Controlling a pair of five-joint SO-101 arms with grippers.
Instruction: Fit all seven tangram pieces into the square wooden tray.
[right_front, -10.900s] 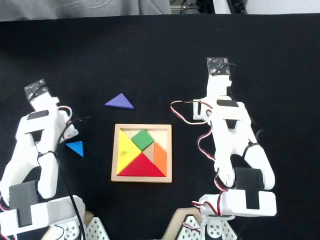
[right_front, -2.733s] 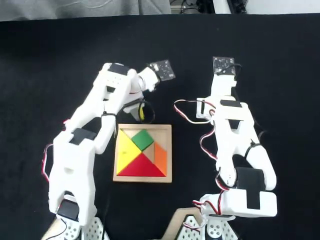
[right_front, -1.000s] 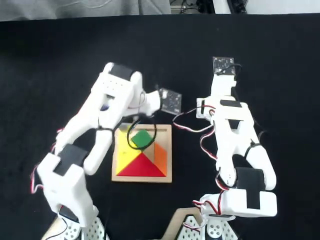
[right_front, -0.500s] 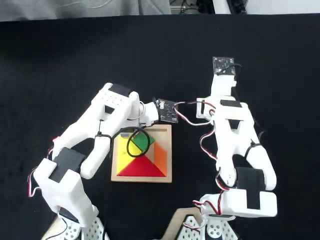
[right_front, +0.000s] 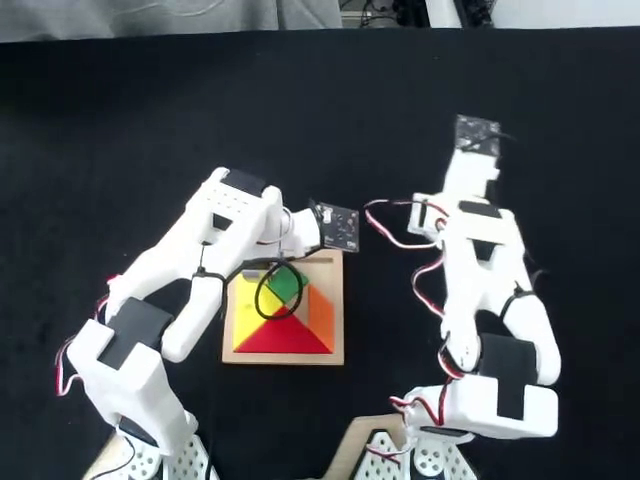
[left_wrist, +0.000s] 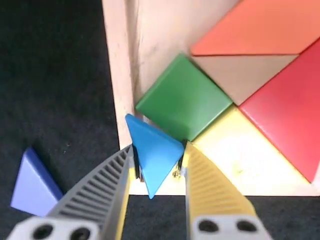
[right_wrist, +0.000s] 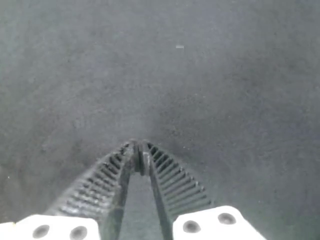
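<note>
While the left gripper (left_wrist: 158, 149) clamps the small blue triangle (left_wrist: 152, 145), that piece hangs over one corner of the square wooden tray (left_wrist: 114, 60), just beside the green square (left_wrist: 182, 97). The yellow triangle (left_wrist: 240, 155), red triangle (left_wrist: 285, 110) and orange piece (left_wrist: 260, 27) lie inside the tray. A purple triangle (left_wrist: 31, 182) rests on the black cloth (right_wrist: 200, 75) just outside the tray's wall. Seen from above, the left arm (right_front: 215, 240) and a black cable loop (right_front: 275, 285) cover part of the tray. The right gripper (right_wrist: 136, 150), pinched together and empty, hangs over cloth well apart from the tray.
</note>
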